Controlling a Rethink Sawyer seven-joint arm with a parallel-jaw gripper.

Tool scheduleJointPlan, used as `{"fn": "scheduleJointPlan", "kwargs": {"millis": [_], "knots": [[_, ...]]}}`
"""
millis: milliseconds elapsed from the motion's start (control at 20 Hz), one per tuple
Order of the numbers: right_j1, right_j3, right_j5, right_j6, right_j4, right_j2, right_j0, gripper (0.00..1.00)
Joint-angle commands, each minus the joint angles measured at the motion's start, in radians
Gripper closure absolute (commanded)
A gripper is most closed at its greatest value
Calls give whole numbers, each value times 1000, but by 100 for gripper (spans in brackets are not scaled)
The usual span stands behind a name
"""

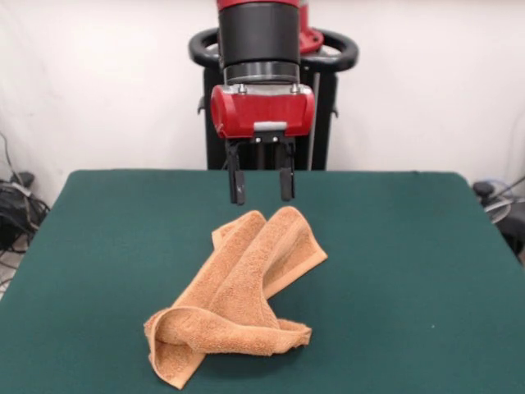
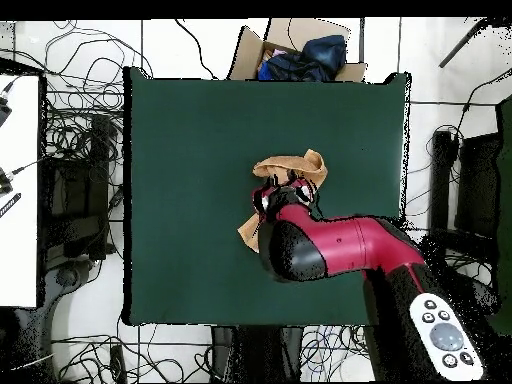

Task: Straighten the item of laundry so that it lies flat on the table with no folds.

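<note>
The orange-tan terry towel (image 1: 242, 291) lies crumpled and folded over itself on the dark green table (image 1: 410, 271), running from a raised fold near the middle down to a rolled bunch at the front. My gripper (image 1: 261, 195) hangs just above the towel's far end, open and empty, with both dark fingers (image 1: 236, 182) pointing down. In the overhead view the towel (image 2: 292, 165) shows partly beyond the red arm, which hides the rest; my gripper (image 2: 277, 192) sits over it.
The robot pedestal (image 1: 271, 98) stands behind the table's far edge. In the overhead view a cardboard box with dark blue cloth (image 2: 300, 55) sits beyond the table, and cables (image 2: 80, 140) lie on the floor around it.
</note>
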Motion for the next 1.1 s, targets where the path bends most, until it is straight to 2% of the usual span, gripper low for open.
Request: {"fn": "scheduleJointPlan", "kwargs": {"millis": [50,250,500,850,1100], "knots": [[49,0,-76,15,-89,101,-20,0],[105,18,-58,13,-90,138,-51,0],[183,18,34,-57,-96,219,-94,0],[236,11,83,-83,-114,216,-79,0],[309,4,122,-111,-108,242,-108,0]]}}
